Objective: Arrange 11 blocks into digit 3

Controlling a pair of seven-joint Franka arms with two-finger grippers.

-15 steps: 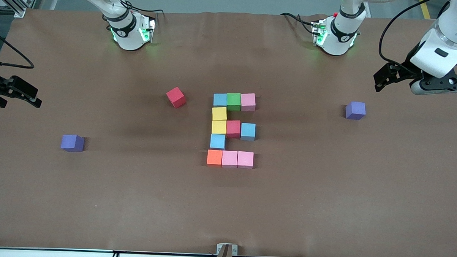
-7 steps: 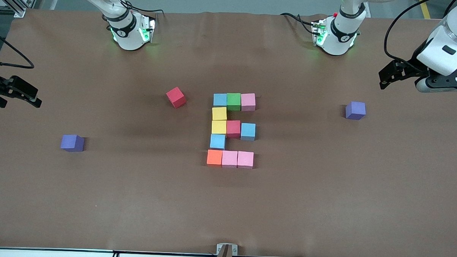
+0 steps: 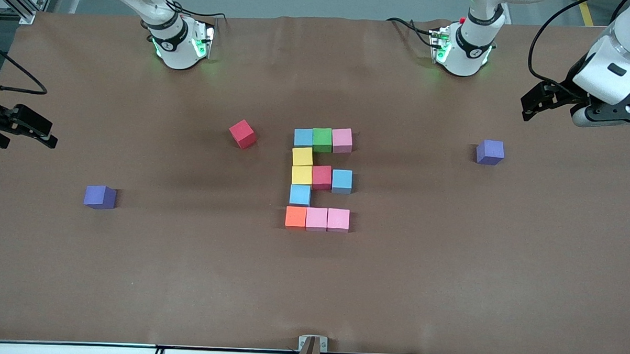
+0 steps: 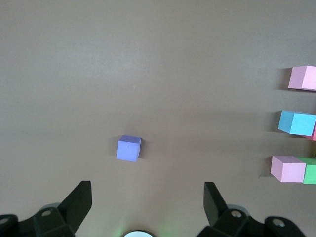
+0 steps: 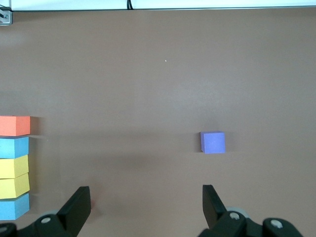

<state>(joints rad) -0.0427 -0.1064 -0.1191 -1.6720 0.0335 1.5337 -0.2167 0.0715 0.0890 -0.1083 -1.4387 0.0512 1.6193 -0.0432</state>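
The digit 3 (image 3: pixel 320 179) is sitting in the middle of the table (image 3: pixel 448 265), and every place here is given from it. Its row farthest from the front camera is running light blue, green (image 3: pixel 322 139), pink; single cubes, one yellow and one light blue, are joining the rows along the side toward the right arm's end; the middle row is running yellow, dark red (image 3: pixel 322 177), light blue, and the nearest row orange (image 3: pixel 296 217), pink, pink. A loose red cube (image 3: pixel 242 133) is lying tilted near the digit's farthest row, toward the right arm's end. One purple cube (image 3: pixel 100 197) is resting well apart from the digit toward that same end, another purple cube (image 3: pixel 490 152) well apart toward the left arm's end. The left gripper (image 4: pixel 148 200) is hanging with fingers spread wide and empty over the table past that second purple cube. The right gripper (image 5: pixel 146 202) is waiting, fingers likewise apart and empty, at the table's edge.
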